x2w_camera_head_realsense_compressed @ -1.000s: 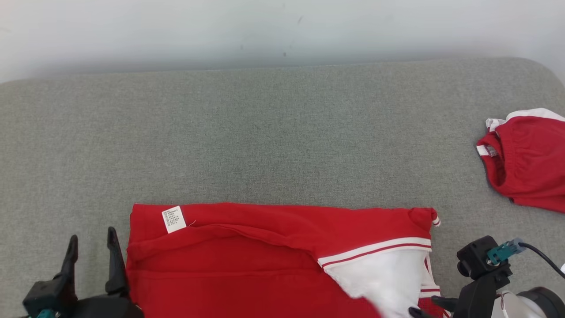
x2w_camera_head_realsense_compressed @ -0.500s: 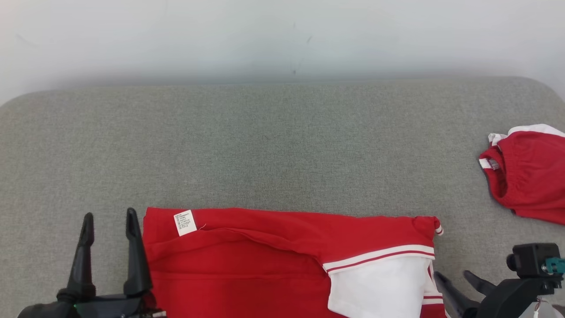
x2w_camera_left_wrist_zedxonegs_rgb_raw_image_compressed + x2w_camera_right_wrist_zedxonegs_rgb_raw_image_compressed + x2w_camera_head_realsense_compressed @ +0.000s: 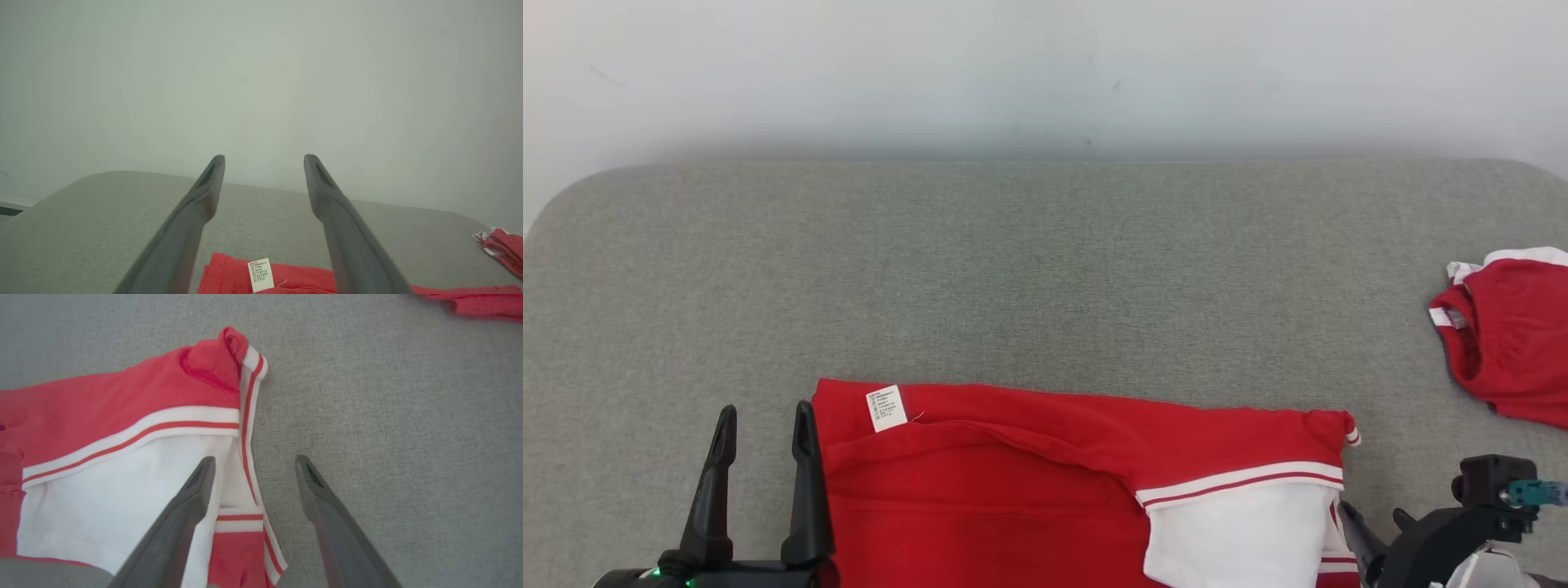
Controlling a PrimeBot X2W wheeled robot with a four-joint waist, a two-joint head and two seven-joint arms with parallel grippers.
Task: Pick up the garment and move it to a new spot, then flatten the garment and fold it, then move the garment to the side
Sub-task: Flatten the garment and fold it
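The red-and-white garment (image 3: pixel 1029 482) lies at bottom centre of the frame on the grey cushion (image 3: pixel 1045 269), left claw (image 3: pixel 765 410) just beside its left edge, right claw (image 3: pixel 255 458) at its right edge, both spread wide and holding nothing.

the garment (image 3: pixel 1029 482) lies flat on the cushion (image 3: pixel 1045 269), at its near edge, between the two pincers. the left pincer (image 3: pixel 765 410) stands just beside its left edge, near the label (image 3: pixel 887 407) at the far left corner. the right pincer (image 3: pixel 1372 513) sits at its right edge, one finger over the cloth. another garment (image 3: pixel 1511 343) lies well apart at the far right. a wall (image 3: pixel 1045 73) rises behind the cushion.
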